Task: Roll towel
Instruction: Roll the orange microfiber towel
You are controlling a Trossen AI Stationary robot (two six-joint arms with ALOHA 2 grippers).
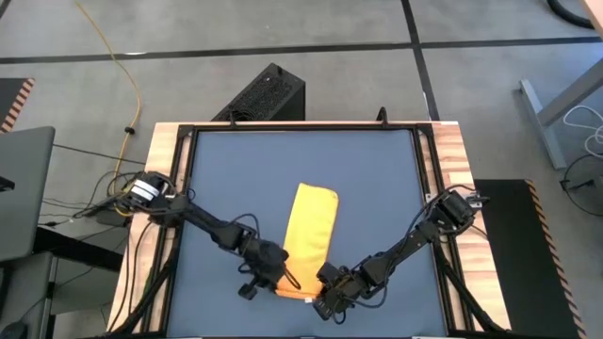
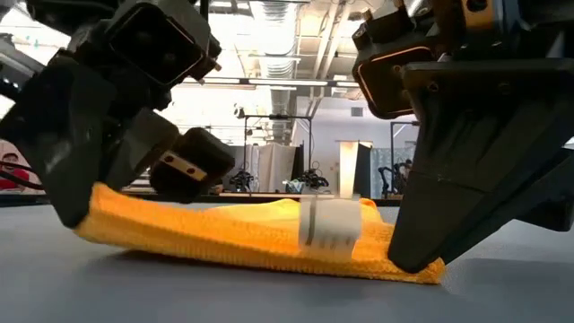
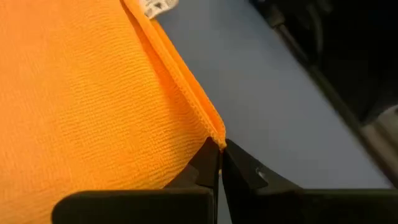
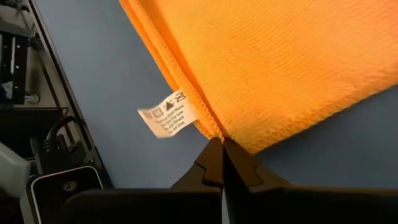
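The towel (image 1: 312,234) is a yellow cloth folded into a long strip. It lies flat on the dark blue tabletop (image 1: 377,179), running from the near edge toward the middle, and a white tag (image 4: 165,113) sticks out at its near end. My left gripper (image 1: 285,280) is shut on the strip's near left corner. My right gripper (image 1: 317,294) is shut on the near right corner, beside the tag. In the low view the towel (image 2: 242,235) stretches between both grippers. My left gripper pinches the towel's near left corner (image 3: 213,132) between its two fingertips, over stacked hemmed edges. The fingers slant down from the far left side. The rest of the strip lies on the table. My right gripper pinches the near right corner (image 4: 227,133) at its very point, just beside the tag, with several hemmed layers meeting there. The fingers slant down from the far right side. The cloth beyond the fingers rests on the table.
A wooden frame (image 1: 160,188) borders the tabletop on the left and right. A black box (image 1: 268,94) stands on the floor past the far edge. Bare blue surface lies beyond the towel's far end and on both sides of it.
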